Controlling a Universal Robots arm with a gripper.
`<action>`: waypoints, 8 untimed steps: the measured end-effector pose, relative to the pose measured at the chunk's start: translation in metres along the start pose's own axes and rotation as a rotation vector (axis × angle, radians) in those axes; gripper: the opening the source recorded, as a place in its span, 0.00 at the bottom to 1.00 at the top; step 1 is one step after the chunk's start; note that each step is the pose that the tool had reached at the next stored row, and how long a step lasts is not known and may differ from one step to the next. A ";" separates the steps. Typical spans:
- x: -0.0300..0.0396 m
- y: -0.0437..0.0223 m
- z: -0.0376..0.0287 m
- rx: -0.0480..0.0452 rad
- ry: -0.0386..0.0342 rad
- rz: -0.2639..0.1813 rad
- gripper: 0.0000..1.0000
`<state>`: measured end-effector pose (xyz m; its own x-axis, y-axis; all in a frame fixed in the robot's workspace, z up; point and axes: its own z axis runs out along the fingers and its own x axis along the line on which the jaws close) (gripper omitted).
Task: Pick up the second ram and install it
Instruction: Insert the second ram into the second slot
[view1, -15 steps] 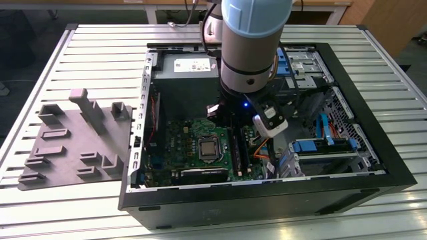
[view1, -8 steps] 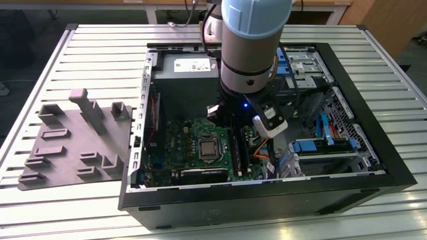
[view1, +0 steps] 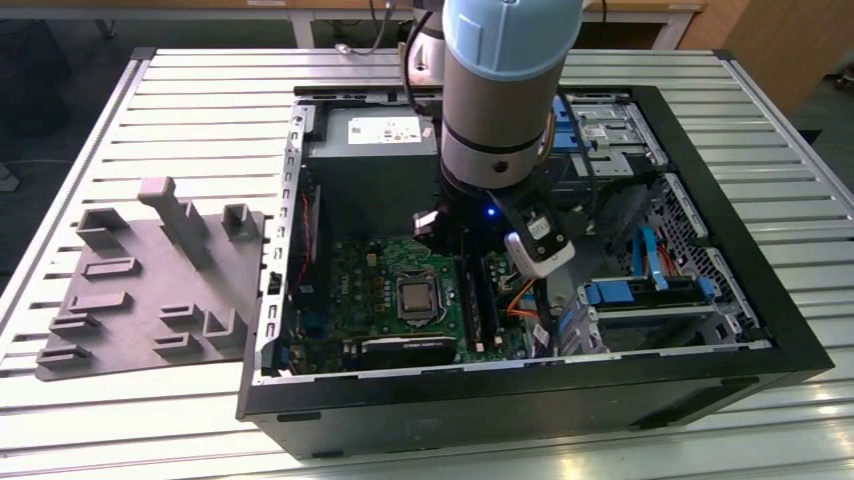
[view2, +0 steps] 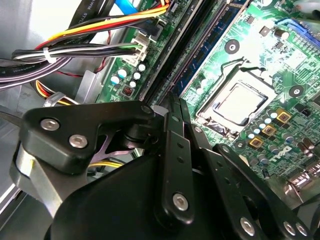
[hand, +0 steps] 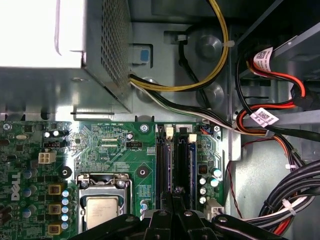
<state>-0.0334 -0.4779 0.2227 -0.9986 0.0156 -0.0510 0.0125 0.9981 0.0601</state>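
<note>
Pressing down inside the case (view1: 747, 330), the claw (view2: 175, 107) has its fingers drawn together over the ram (hand: 176, 165) seated in the slots beside the CPU socket (hand: 102, 207); push squarely, evenly.

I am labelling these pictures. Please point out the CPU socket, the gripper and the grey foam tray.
CPU socket (hand: 102, 210): first wrist view, on the metal lid.
Gripper (view2: 176, 107): second wrist view, midway between the fingertips.
Foam tray (view1: 134, 300): exterior view, on its flat base.
</note>
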 end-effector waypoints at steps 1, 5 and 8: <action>0.0000 0.0000 0.0003 0.0002 0.0001 0.000 0.12; 0.0000 0.0000 0.0004 0.0000 0.0000 0.000 0.12; 0.0001 0.0000 0.0005 -0.0011 -0.0001 0.000 0.12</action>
<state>-0.0335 -0.4779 0.2222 -0.9986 0.0158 -0.0511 0.0126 0.9980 0.0613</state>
